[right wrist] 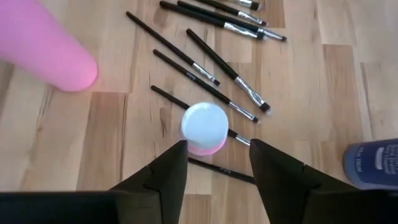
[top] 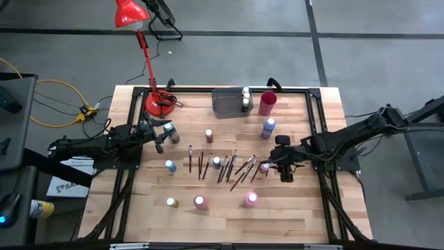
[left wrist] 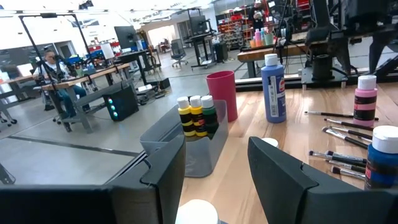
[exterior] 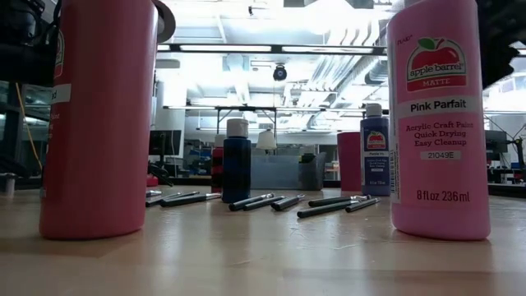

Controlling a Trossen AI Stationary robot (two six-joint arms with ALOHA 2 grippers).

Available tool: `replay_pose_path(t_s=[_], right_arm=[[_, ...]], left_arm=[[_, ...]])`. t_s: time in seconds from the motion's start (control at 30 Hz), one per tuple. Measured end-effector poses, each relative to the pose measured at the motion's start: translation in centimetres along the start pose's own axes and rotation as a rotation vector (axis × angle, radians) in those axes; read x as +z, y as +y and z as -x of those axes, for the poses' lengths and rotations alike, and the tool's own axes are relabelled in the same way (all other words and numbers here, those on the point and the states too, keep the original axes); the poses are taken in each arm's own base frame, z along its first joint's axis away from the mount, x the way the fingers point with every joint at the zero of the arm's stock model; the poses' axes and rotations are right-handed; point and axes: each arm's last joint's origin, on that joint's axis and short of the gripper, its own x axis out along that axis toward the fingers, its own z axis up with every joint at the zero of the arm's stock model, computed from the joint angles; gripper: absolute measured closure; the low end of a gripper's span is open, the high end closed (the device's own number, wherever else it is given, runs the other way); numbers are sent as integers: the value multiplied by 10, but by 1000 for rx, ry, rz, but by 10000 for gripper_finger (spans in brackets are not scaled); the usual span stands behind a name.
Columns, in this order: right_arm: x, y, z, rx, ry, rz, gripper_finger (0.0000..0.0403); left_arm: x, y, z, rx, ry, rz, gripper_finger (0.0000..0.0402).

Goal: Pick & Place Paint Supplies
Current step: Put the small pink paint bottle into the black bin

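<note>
Right gripper (right wrist: 214,165) hangs with its fingers apart just above a small pink bottle with a white cap (right wrist: 204,128), which stands upright among thin dark-handled paintbrushes (right wrist: 214,93) on the wooden table (right wrist: 62,155). If it descends off-centre, one finger could tip the bottle or pinch the brush lying under it

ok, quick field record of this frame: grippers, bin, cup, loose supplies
left gripper: open, over a white-capped bottle near the lamp base
right gripper: open, above a small pink bottle among the brushes
grey bin: holds three bottles
red cup: upright, beside the bin
loose supplies: brushes mid-table, bottles scattered around them
</note>
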Motion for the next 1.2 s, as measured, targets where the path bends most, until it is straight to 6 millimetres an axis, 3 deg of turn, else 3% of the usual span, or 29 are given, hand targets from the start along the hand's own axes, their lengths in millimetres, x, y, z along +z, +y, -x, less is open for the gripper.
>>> replay_pose_path(t_s=[0.2,0.37,0.6,1.03,1.2], right_arm=[[-5,4,-9,34,-67,-24,185],[-8,4,-16,48,-82,-24,176],[-7,5,-23,45,-94,-19,203],[-5,5,-24,30,-108,-29,289],[11,-2,-16,18,-147,-121,289]], left_arm=[[0,0,0,0,0,0,231],[0,0,0,0,0,0,231],[0,0,0,1,0,0,231],[0,0,0,0,0,0,231],[0,0,0,0,0,0,231]])
